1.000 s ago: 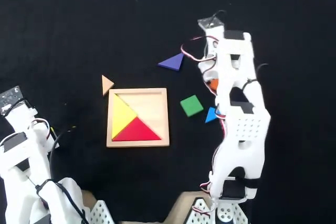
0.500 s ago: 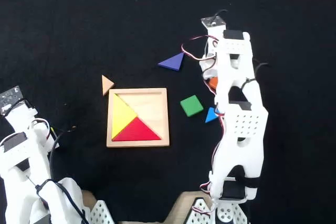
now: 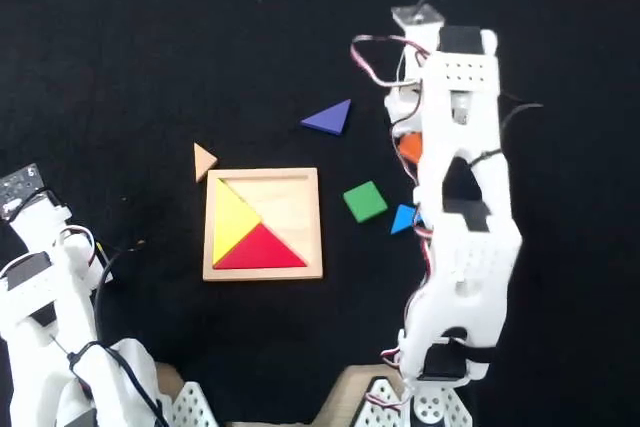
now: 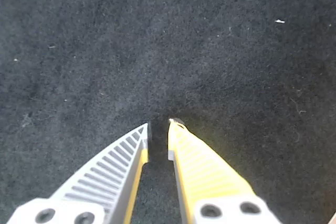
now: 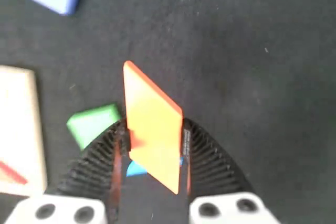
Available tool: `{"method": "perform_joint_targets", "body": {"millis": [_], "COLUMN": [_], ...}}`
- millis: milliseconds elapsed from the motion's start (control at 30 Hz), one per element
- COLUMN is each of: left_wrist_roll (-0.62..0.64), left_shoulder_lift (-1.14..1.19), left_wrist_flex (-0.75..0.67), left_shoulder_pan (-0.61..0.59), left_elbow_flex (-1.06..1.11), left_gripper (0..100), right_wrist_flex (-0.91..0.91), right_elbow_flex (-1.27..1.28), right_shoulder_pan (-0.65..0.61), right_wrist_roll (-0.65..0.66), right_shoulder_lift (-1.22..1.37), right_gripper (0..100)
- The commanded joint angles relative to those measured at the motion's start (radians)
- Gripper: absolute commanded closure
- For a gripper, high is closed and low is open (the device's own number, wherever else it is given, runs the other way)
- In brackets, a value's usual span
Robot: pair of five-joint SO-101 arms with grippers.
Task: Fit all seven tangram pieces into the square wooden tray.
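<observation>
The square wooden tray (image 3: 290, 187) lies mid-table with a yellow triangle (image 3: 234, 219) and a red triangle (image 3: 262, 247) inside it. My right gripper (image 5: 153, 142) is shut on an orange piece (image 5: 152, 124), held flat above the cloth; that orange piece (image 3: 409, 148) peeks out beside the white right arm. Loose on the cloth lie a purple triangle (image 3: 328, 118), a green square (image 3: 365, 201), a small blue triangle (image 3: 403, 218) and a tan triangle (image 3: 203, 160). My left gripper (image 4: 158, 127) sits shut over bare cloth at the left edge of the table.
The white right arm (image 3: 460, 207) stretches up the right side of the table, next to the blue triangle and green square. The left arm (image 3: 40, 287) rests at the lower left. Black cloth covers the whole table.
The right arm has swung its wrist toward the far side and lifted the orange piece off the cloth. The left arm has stayed still.
</observation>
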Motion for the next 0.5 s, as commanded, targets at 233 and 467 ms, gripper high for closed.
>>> {"method": "perform_joint_targets", "body": {"millis": [233, 467], "left_wrist_roll": [-0.006, -0.006], "left_shoulder_lift": [-0.018, -0.018], "left_wrist_flex": [-0.012, -0.012], "left_shoulder_pan": [0.01, 0.01], "left_elbow_flex": [-0.002, -0.002], "left_gripper": [92, 92], "right_wrist_flex": [-0.002, -0.15], "right_elbow_flex": [0.371, 0.69], "right_shoulder_pan": [-0.138, -0.331], "right_wrist_roll": [-0.195, -0.46], "right_shoulder_lift": [-0.498, -0.708], "right_gripper": [97.7, 97.7]}}
